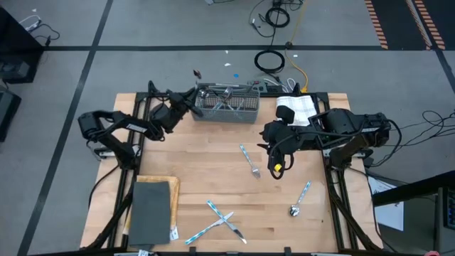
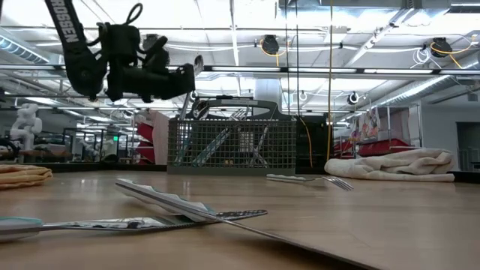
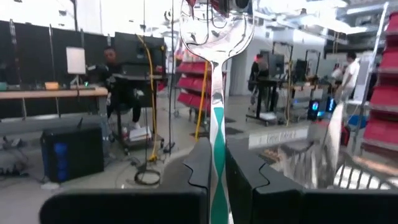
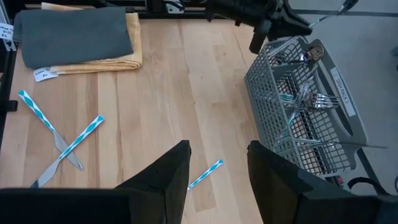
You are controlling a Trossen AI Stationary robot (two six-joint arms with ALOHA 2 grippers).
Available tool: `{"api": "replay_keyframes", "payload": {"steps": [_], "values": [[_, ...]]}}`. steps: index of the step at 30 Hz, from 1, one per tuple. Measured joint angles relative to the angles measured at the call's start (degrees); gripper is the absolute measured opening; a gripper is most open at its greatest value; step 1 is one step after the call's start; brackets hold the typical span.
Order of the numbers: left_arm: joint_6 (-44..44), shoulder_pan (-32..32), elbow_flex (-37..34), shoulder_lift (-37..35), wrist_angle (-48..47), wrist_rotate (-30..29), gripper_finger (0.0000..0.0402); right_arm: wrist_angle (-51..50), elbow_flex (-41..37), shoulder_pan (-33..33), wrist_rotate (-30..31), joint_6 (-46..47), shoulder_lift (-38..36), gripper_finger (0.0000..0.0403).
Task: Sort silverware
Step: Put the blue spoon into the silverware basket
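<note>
My left gripper (image 1: pixel 189 92) hovers at the left end of the grey mesh basket (image 1: pixel 227 104) and is shut on a spoon (image 3: pixel 215 93) with a blue-and-white handle. The spoon's shiny bowl (image 1: pixel 197 73) sticks out past the fingers. The basket holds several pieces of silverware (image 4: pixel 305 93). My right gripper (image 4: pixel 219 150) is open above mid-table, high above a fork (image 1: pixel 249 161) that lies flat. A spoon (image 1: pixel 300 199) lies near the right edge. Two knives (image 1: pixel 222 221) lie crossed near the near edge. My left gripper pinches the spoon's patterned handle (image 3: pixel 217 163) between its two fingers (image 3: pixel 200 163). The handle runs along the fingers and the bowl (image 3: pixel 214 25) points out beyond their tips. The spoon is lifted clear of the table, above the basket's top (image 2: pixel 225 120).
A grey cloth (image 1: pixel 151 209) lies on a tan folded towel (image 1: pixel 171 186) at the near left. A white towel (image 1: pixel 298 108) sits right of the basket. Bare wood (image 1: pixel 206 163) lies between the basket and the knives. People show in the room behind (image 3: pixel 118 74).
</note>
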Motion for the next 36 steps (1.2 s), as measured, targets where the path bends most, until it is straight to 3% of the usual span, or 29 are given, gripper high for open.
{"api": "replay_keyframes", "payload": {"steps": [13, 21, 28, 31, 36], "values": [[-0.4, 0.4, 0.0, 5.2, 4.2, -1.6, 0.003, 0.0, 0.0, 0.0, -0.3, 0.4, 0.0, 0.0151], [-0.3, 0.4, 0.0, 5.2, 4.0, -1.9, 0.0129, 0.0, 0.0, 0.0, -0.4, 0.4, 0.0, 0.0151], [-0.4, 0.2, 0.0, 5.2, 3.6, -1.9, 0.0164, 0.0, 0.0, 0.1, -0.5, 1.3, 0.0, 0.0151], [-0.3, -1.4, 0.0, 3.1, 6.1, -1.4, 0.0166, 0.0, 0.0, 0.1, -0.5, 1.3, 0.0, 0.015], [1.2, -7.0, 1.1, -6.0, 3.9, 5.4, 0.0166, -0.1, 0.0, 0.1, -0.5, 0.9, 0.0, 0.0151]]}}
